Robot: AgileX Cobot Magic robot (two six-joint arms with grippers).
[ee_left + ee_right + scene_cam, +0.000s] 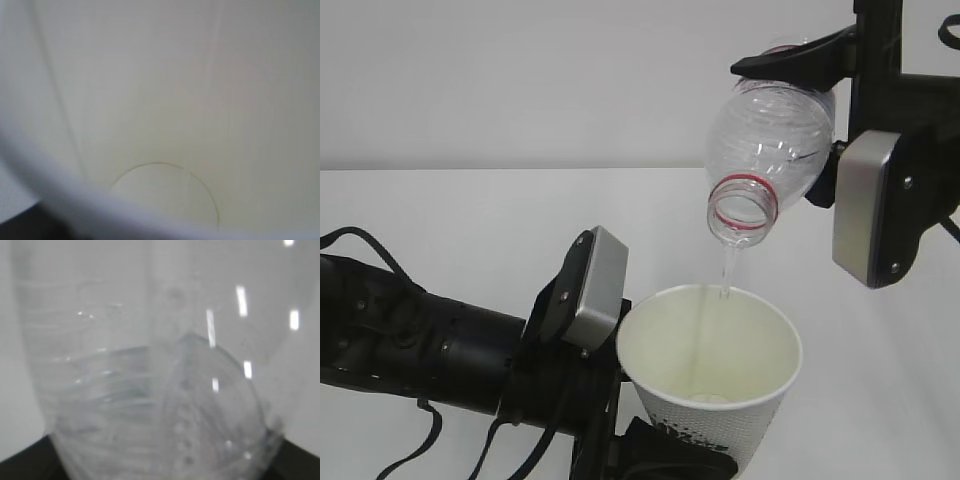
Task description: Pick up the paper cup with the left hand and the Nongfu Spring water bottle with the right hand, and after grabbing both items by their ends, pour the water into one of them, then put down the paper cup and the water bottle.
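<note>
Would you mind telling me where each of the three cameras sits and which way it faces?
Exterior view: high in front of the table, facing a pale wall; shows the left hand holding the paper cup, the right hand tipping the bottle, and water streaming down.
Left wrist view: looks into the cup's cream inside; dark gripper edge at bottom left.
Right wrist view: pressed against the clear bottle; dark gripper parts in bottom corners.
Shared: cup in exterior and left; bottle in exterior and right.

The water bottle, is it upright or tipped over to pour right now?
Tipped. The water bottle points mouth-down over the paper cup, with a thin stream of water falling in.
</note>
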